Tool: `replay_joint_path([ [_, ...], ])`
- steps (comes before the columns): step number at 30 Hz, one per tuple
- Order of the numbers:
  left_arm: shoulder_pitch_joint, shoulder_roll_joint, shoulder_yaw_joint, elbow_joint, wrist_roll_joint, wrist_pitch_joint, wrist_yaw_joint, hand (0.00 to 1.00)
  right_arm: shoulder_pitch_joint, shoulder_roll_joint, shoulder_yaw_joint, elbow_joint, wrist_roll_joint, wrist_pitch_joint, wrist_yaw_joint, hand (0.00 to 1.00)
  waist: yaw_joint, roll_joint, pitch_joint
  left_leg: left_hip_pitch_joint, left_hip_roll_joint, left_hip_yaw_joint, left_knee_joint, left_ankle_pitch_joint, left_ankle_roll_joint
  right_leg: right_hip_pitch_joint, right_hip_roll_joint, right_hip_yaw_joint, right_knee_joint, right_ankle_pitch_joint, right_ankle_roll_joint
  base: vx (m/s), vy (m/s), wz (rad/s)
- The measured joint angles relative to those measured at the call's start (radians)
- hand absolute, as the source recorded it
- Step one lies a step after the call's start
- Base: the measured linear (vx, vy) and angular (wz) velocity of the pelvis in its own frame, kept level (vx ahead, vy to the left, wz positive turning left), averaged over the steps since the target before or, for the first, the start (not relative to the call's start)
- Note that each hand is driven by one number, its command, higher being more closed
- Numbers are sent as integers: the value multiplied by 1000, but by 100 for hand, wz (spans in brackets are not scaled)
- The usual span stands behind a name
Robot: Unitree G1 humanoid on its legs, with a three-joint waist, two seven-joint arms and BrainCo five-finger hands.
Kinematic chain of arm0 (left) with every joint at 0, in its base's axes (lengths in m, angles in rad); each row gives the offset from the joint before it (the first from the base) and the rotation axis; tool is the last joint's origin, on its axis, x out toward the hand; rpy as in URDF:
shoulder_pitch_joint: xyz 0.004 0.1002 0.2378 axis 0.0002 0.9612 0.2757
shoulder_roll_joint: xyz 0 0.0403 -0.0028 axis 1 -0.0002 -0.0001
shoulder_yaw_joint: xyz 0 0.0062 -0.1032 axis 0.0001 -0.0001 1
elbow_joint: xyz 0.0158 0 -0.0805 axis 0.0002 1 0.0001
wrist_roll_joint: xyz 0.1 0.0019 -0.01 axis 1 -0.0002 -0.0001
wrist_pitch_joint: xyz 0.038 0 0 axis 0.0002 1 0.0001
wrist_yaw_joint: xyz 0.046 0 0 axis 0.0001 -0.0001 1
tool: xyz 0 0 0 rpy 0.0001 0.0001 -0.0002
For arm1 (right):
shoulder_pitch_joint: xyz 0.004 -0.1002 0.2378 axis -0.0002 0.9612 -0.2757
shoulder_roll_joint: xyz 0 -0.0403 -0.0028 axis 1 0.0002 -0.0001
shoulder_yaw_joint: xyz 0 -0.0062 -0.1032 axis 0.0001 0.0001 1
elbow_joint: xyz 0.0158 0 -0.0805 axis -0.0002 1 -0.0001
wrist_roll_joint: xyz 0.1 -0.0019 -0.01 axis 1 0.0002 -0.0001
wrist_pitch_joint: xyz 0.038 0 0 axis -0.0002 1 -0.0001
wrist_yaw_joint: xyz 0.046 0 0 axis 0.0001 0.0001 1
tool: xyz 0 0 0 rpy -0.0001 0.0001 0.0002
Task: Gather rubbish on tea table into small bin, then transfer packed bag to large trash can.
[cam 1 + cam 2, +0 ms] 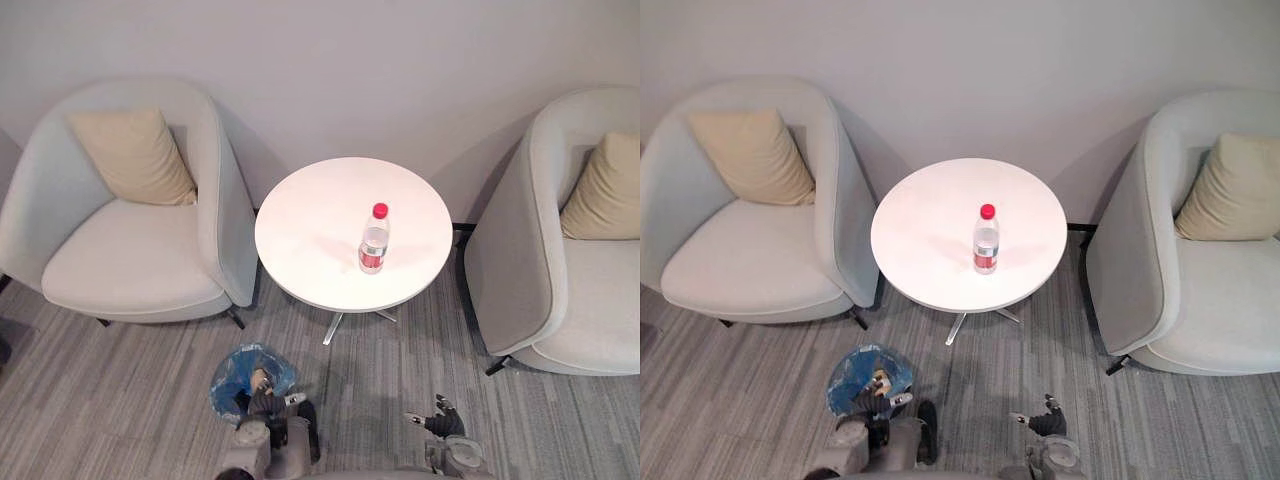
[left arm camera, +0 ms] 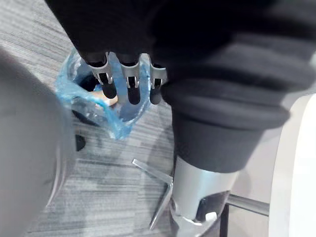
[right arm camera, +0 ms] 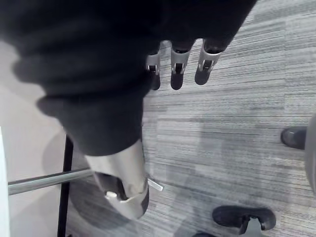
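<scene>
A clear plastic bottle (image 1: 374, 240) with a red cap and red label stands upright on the round white tea table (image 1: 310, 230), right of its middle. On the carpet in front of the table, to the left, sits the small bin lined with a blue bag (image 1: 238, 370). My left hand (image 1: 264, 398) hovers at the bin's near rim; its fingers (image 2: 128, 81) are straight, pointing at the blue bag (image 2: 101, 108) and holding nothing. My right hand (image 1: 440, 420) hangs low over the carpet on the right, with relaxed, empty fingers (image 3: 177, 69).
A pale grey armchair (image 1: 130, 250) with a beige cushion stands left of the table, and another (image 1: 580, 290) stands to the right. The table's thin metal legs (image 1: 335, 325) spread over the striped grey carpet. A wall runs behind everything.
</scene>
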Motion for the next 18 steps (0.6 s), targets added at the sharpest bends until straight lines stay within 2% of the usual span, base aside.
replay_joint_path([
  [2, 17, 8, -3, 2, 1, 1, 1, 0, -11, -5, 4, 9, -38, 3, 2, 0, -1, 1, 0, 73, -27, 29, -31, -26, 15, -60, -27, 48, 191, -10, 20, 262, 159, -37],
  [3, 29, 14, -9, 4, 1, 1, 1, 0, -9, -2, 24, 8, -52, 2, 2, 0, -5, 0, 0, 121, -38, 39, -48, -44, 25, -122, -42, 67, 366, 8, 60, 223, 133, -29],
  [4, 31, 21, -22, 5, 1, 1, 1, 0, -7, 0, 31, 8, -58, 2, 4, 0, -4, -2, -2, 141, -45, 41, -52, -50, 31, -156, -52, 76, 453, 20, 98, 228, 107, -11],
  [5, 30, 29, -34, 11, 2, 2, 1, 0, 2, 4, 30, 1, -65, 0, 6, 0, -4, -9, -6, 169, -55, 37, -50, -75, 46, -211, -63, 90, 575, -7, 121, 268, 81, 14],
  [6, 31, 27, -36, 14, 2, 2, 1, 0, 8, -1, 29, 0, -71, -2, 6, 0, -5, -13, -8, 191, -60, 27, -51, -87, 46, -257, -66, 80, 625, -32, 116, 224, 59, 28],
  [7, 31, 26, -36, 14, 2, 2, 1, 0, 11, -4, 30, 0, -71, -3, 6, 0, -6, -14, -10, 199, -60, 21, -51, -88, 44, -275, -64, 72, 623, -39, 104, 508, -126, 138],
  [8, 31, 20, -17, 9, 2, 0, 2, 0, 18, 5, 29, 3, -69, -6, 6, 0, -27, -45, -28, 220, -63, -69, -46, -95, 19, -344, -37, 88, 299, 33, 52, 451, -229, 137],
  [9, 29, 20, -14, 13, 2, 1, 2, 0, 18, 16, 27, 10, -68, -7, 6, 0, -28, -49, -32, 220, -65, -89, -38, -108, -1, -332, -42, 85, 257, 55, 46, 516, -296, 132],
  [10, 31, 8, -13, 13, 2, 1, 1, 0, 18, 12, 26, 8, -67, -8, 7, 0, -28, -27, -38, 219, -47, -98, -35, -108, -6, -323, -29, 81, 248, 62, 36, 166, -172, 16],
  [12, 39, -15, -9, 13, 2, 0, 1, 0, 19, 2, 24, 9, -61, -8, 6, 0, -28, -7, -48, 225, -19, -103, -39, -121, -29, -306, 6, 76, 215, 63, 35, 110, -139, -7],
  [15, 43, -49, 11, 23, 3, 1, -2, 0, 25, -4, 23, 11, -59, -9, 6, 0, -31, 9, -58, 242, 10, -112, -76, -106, -52, -255, 35, 54, 111, 96, 14, 34, -103, -3],
  [16, 41, -57, 13, 23, 3, 0, -3, 0, 34, -6, 22, 12, -51, -10, 6, 0, -29, 8, -60, 251, 23, -115, -92, -98, -64, -226, 49, 47, 56, 123, 7, -1, -49, 11],
  [18, 42, -51, 13, 22, 3, -1, -3, 0, 43, -4, 22, 13, -48, -11, 6, 0, -29, 6, -67, 255, 28, -132, -107, -92, -66, -204, 55, 35, 21, 137, 5, -23, -39, 17],
])
